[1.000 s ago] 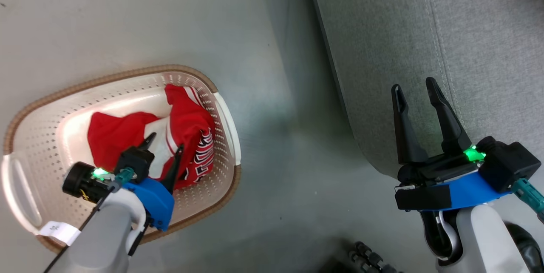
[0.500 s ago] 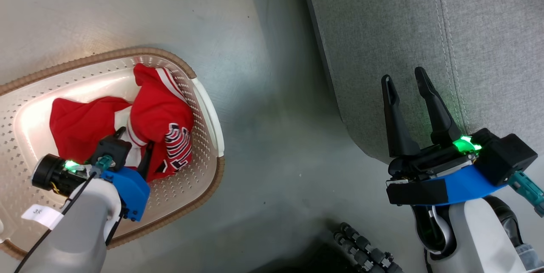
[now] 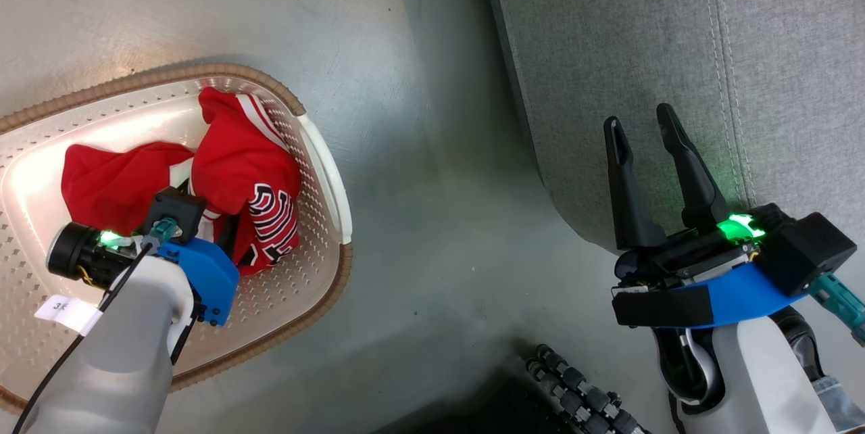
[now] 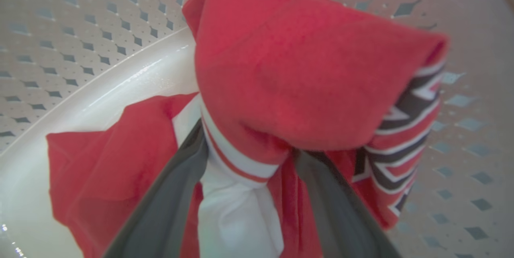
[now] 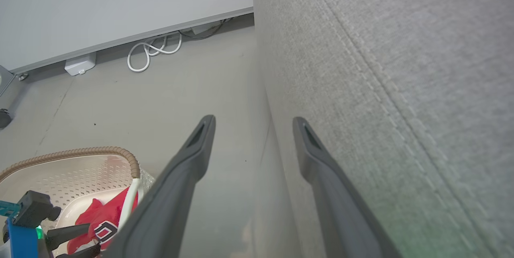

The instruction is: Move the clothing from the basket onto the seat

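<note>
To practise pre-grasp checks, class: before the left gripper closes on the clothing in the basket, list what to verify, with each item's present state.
1. Left gripper open: ok.
2. Fold of the clothing between its fingers: ok.
3. Both garments caught in that fold: cannot tell.
4. Left gripper away from the basket wall: ok.
5. Right gripper open, empty, beside the seat: ok.

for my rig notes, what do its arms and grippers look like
Pale grey forearms, blue wrist brackets, green lights. The left gripper and right gripper each have two long dark fingers. The left forearm carries a black cable and white tag.
</note>
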